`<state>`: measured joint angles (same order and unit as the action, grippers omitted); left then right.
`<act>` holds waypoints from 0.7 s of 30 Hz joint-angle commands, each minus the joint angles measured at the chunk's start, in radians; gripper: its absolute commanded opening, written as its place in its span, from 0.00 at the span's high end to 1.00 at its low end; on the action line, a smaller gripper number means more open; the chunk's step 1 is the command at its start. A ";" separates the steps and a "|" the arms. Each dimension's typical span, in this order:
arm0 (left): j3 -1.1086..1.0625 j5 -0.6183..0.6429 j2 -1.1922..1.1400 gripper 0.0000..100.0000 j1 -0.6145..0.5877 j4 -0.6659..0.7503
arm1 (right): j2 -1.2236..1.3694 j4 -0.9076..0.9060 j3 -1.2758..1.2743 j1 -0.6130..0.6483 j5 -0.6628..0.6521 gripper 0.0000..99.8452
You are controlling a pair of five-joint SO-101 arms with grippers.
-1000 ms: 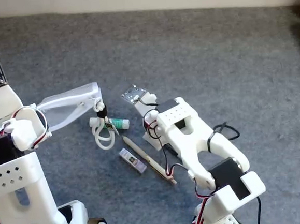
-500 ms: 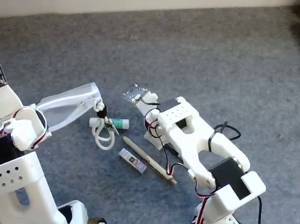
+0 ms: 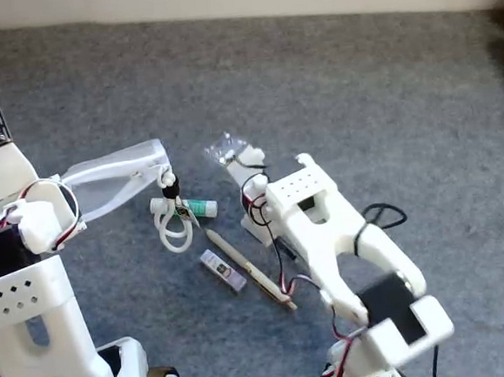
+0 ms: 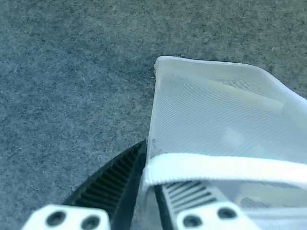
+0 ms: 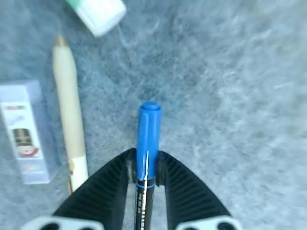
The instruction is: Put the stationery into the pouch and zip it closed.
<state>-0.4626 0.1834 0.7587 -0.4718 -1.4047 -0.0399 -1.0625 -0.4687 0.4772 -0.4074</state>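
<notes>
Protruding cap-first, the blue pen sits clamped in the right gripper; left gripper pinches pouch.

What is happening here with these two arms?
They are packing stationery into a pouch, and the job is at an early stage. The left gripper is shut on the rim of the white mesh pouch. The right gripper holds a blue pen, which is not in the pouch yet. A pencil, a small box and a green and white tube lie on the grey carpet between the arms, not yet picked up.
</notes>
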 commanded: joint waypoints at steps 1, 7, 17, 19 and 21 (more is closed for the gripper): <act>0.022 0.011 0.005 0.99 -0.013 0.021 | -0.182 -0.010 0.013 0.031 -0.009 0.99; 0.022 0.014 0.005 0.99 -0.013 0.021 | -0.395 -0.010 -0.090 0.079 -0.008 0.99; 0.022 0.014 0.005 0.99 -0.013 0.021 | -0.811 -0.008 -0.263 0.211 -0.006 0.99; 0.022 0.014 0.005 0.99 -0.013 0.021 | -0.900 0.018 -0.309 0.234 -0.006 0.99; 0.022 0.014 0.005 0.99 -0.012 0.021 | -0.987 0.074 -0.375 0.251 -0.006 0.99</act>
<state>-0.4626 0.1834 0.7587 -0.4718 -1.4047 -0.8869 -1.0564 -0.8032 0.6920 -0.4074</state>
